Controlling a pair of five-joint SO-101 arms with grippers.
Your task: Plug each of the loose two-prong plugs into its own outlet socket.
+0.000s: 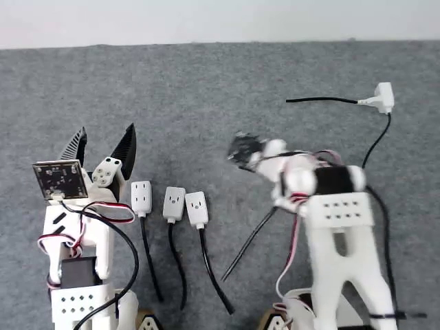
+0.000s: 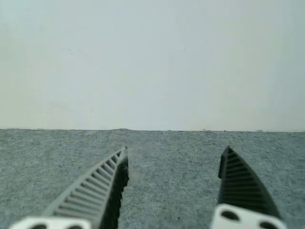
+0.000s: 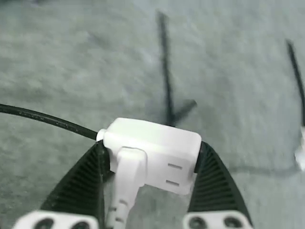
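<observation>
Grey carpeted surface (image 1: pixel 206 82) meets a pale wall in the high view. Three outlet sockets (image 1: pixel 174 203) lie in a row at lower left of centre, beside the left gripper (image 1: pixel 106 137). A plug (image 1: pixel 381 96) sits in a socket at upper right.

In the left wrist view, its fingers (image 2: pixel 95 195) are spread wide and released.

In the right wrist view, the right gripper (image 3: pixel 151 157) clenches a white corded block (image 3: pixel 152 138) at frame centre.

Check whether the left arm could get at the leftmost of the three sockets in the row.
Probably yes. The left gripper is open and holds nothing, and the leftmost socket lies on the mat right beside that arm, with nothing between them.
</observation>
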